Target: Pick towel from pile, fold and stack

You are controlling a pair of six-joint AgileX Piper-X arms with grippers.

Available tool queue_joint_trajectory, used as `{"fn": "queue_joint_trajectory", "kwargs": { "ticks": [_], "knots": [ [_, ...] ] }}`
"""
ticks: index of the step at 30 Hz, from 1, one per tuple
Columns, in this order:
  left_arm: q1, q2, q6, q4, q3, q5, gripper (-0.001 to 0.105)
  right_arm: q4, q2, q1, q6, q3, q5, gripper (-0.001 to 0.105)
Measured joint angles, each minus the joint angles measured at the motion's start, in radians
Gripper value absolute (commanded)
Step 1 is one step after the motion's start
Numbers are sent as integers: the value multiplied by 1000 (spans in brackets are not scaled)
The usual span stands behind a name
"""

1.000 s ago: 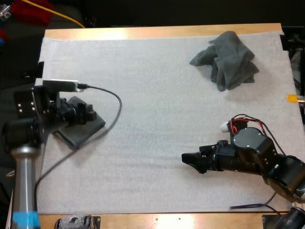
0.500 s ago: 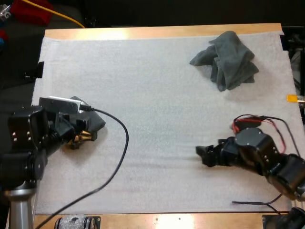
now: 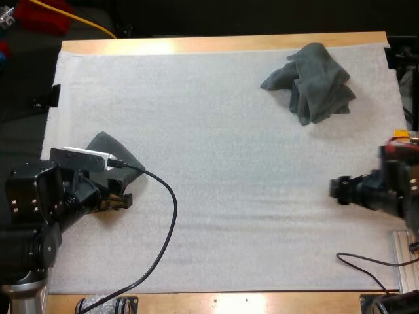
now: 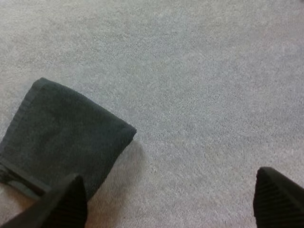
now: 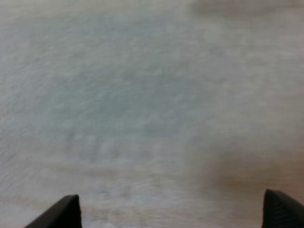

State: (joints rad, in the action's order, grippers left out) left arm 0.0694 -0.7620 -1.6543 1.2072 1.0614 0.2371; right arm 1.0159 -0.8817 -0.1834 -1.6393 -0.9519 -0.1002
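A folded dark grey-green towel (image 3: 118, 154) lies flat on the white mat (image 3: 216, 150) at the left, its near edge hidden under my left arm. My left gripper (image 3: 121, 193) sits just near of it, open and holding nothing. In the left wrist view the folded towel (image 4: 61, 137) lies beside one of the fingers (image 4: 59, 206), and my left gripper (image 4: 166, 209) spans bare mat. A crumpled towel (image 3: 314, 82) lies at the far right. My right gripper (image 3: 337, 190) is at the mat's right edge. In the right wrist view my right gripper (image 5: 171, 213) stands open over bare mat.
The wooden table edge (image 3: 222, 44) runs along the far side. A black cable (image 3: 163, 216) loops from my left arm across the near-left mat. Another thin cable (image 3: 366, 261) lies at the near right corner.
My left arm has drawn back toward the near left, partly uncovering the folded towel. My right arm has pulled away to the right edge.
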Motion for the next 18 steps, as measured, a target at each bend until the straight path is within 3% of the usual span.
{"fn": "queue_joint_trajectory", "kwargs": {
  "ticks": [7,18],
  "knots": [
    [0,0,0,27,0,-1,70,28,61,158,-6,-3,31,73],
    [0,139,0,47,0,-2,70,65,223,164,-77,-3,174,73]
  ]
}}
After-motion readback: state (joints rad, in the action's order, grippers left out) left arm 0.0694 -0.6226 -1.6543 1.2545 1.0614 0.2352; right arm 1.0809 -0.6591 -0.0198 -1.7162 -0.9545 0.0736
